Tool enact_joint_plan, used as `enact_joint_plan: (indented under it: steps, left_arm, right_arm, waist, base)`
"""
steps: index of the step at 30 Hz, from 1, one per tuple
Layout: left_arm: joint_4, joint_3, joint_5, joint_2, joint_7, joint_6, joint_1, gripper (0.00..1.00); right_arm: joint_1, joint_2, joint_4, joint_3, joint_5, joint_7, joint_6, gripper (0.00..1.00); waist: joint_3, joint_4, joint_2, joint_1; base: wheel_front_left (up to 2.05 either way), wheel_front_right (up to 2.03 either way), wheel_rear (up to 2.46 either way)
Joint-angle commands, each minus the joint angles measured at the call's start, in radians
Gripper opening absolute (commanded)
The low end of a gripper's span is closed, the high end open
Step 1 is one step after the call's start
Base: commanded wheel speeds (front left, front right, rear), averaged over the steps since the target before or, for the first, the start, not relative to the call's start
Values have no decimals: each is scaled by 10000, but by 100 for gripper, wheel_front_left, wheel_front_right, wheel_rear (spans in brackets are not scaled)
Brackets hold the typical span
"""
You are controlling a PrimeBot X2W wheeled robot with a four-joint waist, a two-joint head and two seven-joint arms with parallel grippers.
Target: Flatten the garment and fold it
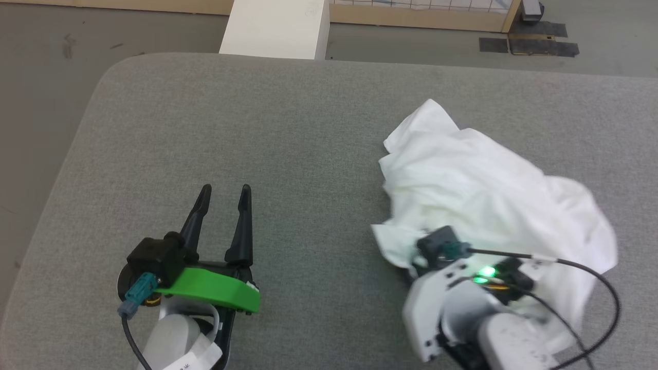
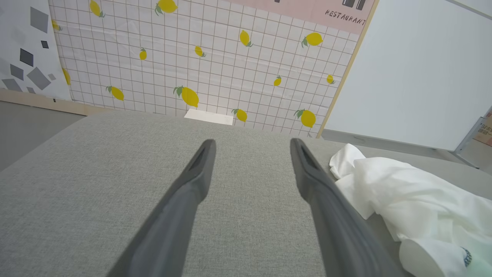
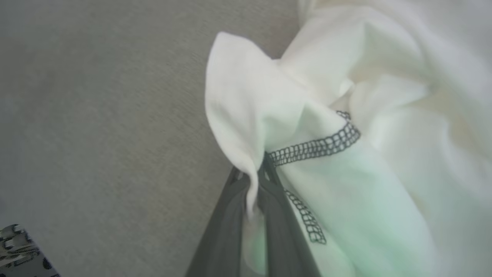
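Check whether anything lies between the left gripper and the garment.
Nothing visible does: bare grey surface lies between the open left gripper and the garment, whose stitched edge the right gripper pinches.

One white garment (image 1: 478, 180), one grey padded table (image 1: 288, 128). Two grippers, the left gripper (image 1: 225, 191) and the right gripper (image 3: 254, 181), each with two dark fingers (image 1: 195, 218), four in all. Two dark cables (image 1: 591, 272) at the wrists, each with one teal connector (image 1: 139, 290), and one green light (image 1: 486, 272) on the right wrist. One white box (image 1: 277, 25) beyond the table's far edge. At least a dozen yellow lemons (image 2: 187, 96) printed on one gridded wall panel (image 2: 215, 69)
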Motion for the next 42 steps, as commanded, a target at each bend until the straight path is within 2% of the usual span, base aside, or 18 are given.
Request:
enact_joint_plan:
  steps: [1, 4, 6, 7, 8, 11, 16, 20, 24, 27, 33, 42]
  left_arm:
    - [27, 21, -63, -20, -36, -25, -146, 100]
    - [36, 55, -72, -20, -36, -17, -144, 100]
    - [49, 43, -77, -20, -36, -14, -146, 100]
    - [61, 22, -80, -20, -36, -14, -146, 100]
    - [73, -4, -84, -20, -36, -15, -143, 100]
    - [101, -21, -76, -20, -36, -7, -93, 100]
    - [116, 119, 22, -20, -36, -7, 134, 100]
    - [136, 217, 157, -20, -36, -17, 286, 100]
    - [372, 32, 318, 39, -36, -38, 372, 100]
    - [835, -282, 389, 178, 256, -50, 371, 100]
    - [1541, -671, 167, 317, 2646, -13, 277, 100]
    - [1555, -957, -540, 242, 6301, 321, 78, 100]
  right_arm:
    - [-329, 96, -110, 539, 427, -235, -11, 0]
    - [-814, 99, -152, 1871, 1095, -517, -11, 0]
    - [-1033, 100, -19, 2382, 1416, -572, -11, 0]
    - [-1090, 100, 19, 2511, 1539, -610, -11, 37]
    - [-1120, 100, 36, 2560, 1672, -660, -11, 100]
    - [-1021, 101, -145, 2469, 2003, -860, -11, 100]
    - [-318, -38, -1366, 1440, 2008, -1253, -11, 100]
    - [577, -18, -2569, -633, 1413, -2097, -11, 100]
    - [1313, 72, -3145, -2672, 620, -3104, -11, 100]
    - [1753, 94, -3144, -3418, 643, -3395, -11, 100]
    - [2108, 100, -3123, -3715, 951, -3480, -11, 100]
    - [2041, 101, -3088, -3441, 1174, -3542, -11, 100]
  waist:
    - [-28, -8, 0, -1]
    - [-85, -40, 0, -1]
    - [-136, -37, 0, -1]
    - [-164, -25, 0, -1]
    - [-193, -15, 0, -1]
    - [-306, -38, 0, -1]
    - [-538, -240, 0, -1]
    - [-714, -461, 0, -1]
    - [-791, -693, 0, -1]
    - [-838, -822, 0, -1]
    - [-900, -1132, 0, -1]
    - [-879, -1408, 0, -1]
  base:
    - [0, 0, 0]
    - [0, 0, 0]
    - [0, 0, 0]
    - [0, 0, 0]
    - [0, 0, 0]
    - [0, 0, 0]
    - [0, 0, 0]
    - [0, 0, 0]
    - [0, 0, 0]
    - [0, 0, 0]
    - [0, 0, 0]
    - [0, 0, 0]
